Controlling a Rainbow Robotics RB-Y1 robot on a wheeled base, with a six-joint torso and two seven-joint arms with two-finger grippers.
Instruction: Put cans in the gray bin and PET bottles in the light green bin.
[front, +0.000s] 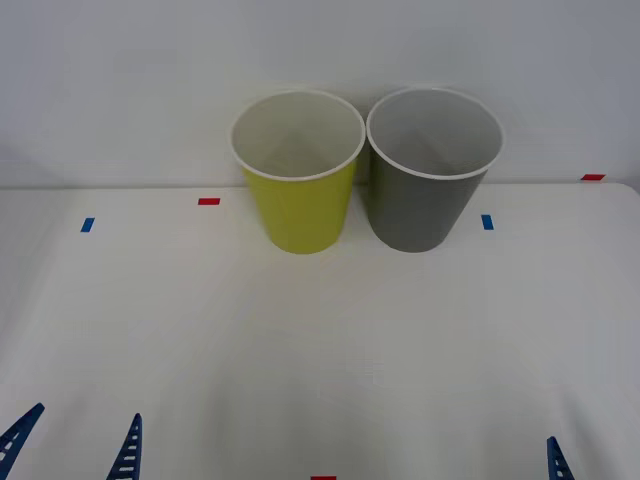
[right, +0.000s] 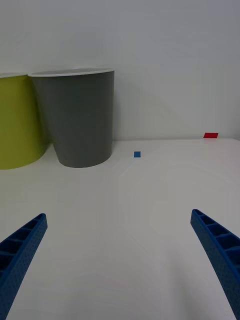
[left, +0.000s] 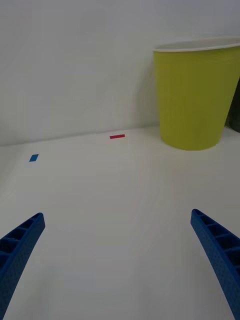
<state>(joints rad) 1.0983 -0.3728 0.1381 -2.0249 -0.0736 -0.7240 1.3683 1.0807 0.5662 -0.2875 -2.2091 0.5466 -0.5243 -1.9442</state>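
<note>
Bins side by side, gray bin (front: 432, 170) beyond spread right gripper (right: 120, 260), light green bin (front: 298, 175) beyond spread left gripper (left: 117, 260)

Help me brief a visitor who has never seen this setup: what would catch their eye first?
Two round bins side by side at the table's far edge: the light green bin on the left and the gray bin on the right, both with white rims and apparently nothing inside. Next, the blue ribbed fingers at the near edge: the left tool and right tool, both open over bare table.
</note>
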